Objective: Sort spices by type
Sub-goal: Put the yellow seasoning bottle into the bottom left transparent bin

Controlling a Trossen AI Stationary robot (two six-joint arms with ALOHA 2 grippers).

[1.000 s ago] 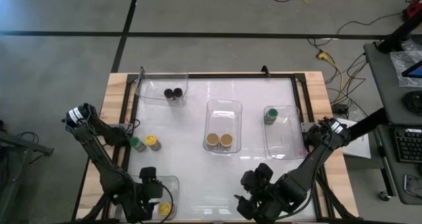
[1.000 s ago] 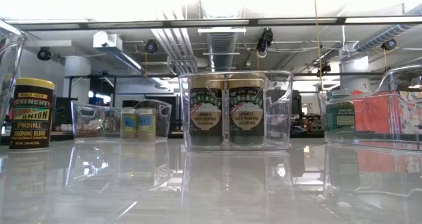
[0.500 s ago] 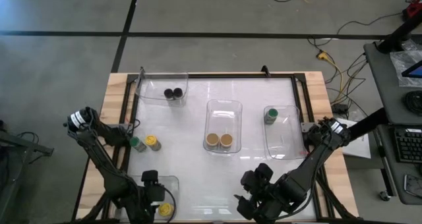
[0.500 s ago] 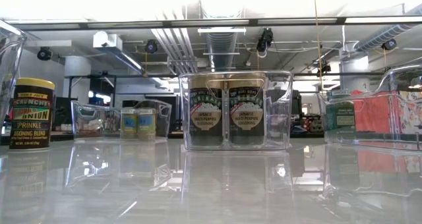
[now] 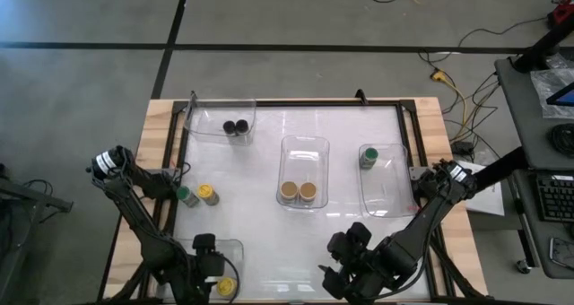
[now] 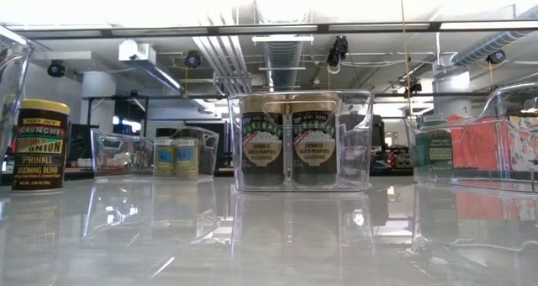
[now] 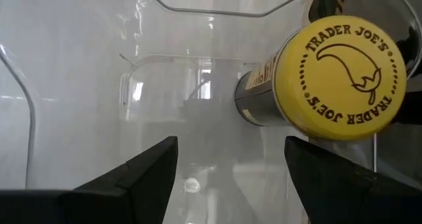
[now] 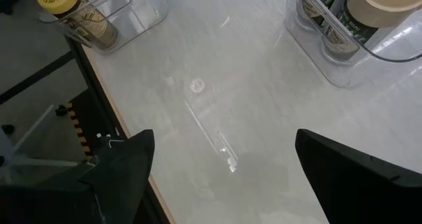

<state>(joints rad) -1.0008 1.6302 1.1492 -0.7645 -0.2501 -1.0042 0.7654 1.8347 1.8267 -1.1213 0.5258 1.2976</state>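
Two black-lidded jars (image 5: 235, 126) stand in the far-left bin, two tan-lidded jars (image 5: 299, 191) in the centre bin (image 5: 305, 145), and one green-lidded jar (image 5: 369, 156) in the right bin. A yellow-lidded jar (image 7: 339, 76) stands in the near-left bin (image 5: 235, 247). A green-lidded jar (image 5: 186, 196) and a yellow-lidded jar (image 5: 208, 194) stand loose on the table's left side. My left gripper (image 7: 231, 145) hovers open over the near-left bin, beside its yellow jar. My right gripper (image 8: 224, 135) waits open above the near edge, right of centre.
The white tabletop has a raised black frame (image 5: 296, 103) around it. Bare surface lies between the bins and in front of the centre bin (image 8: 198, 85). In the low view the centre bin's jars (image 6: 290, 143) stand straight ahead and the loose yellow jar (image 6: 39, 145) at left.
My left arm has drawn back a little toward the table's near edge, its elbow shifting with it. The gripper stays open over the near-left bin. No jar has moved.
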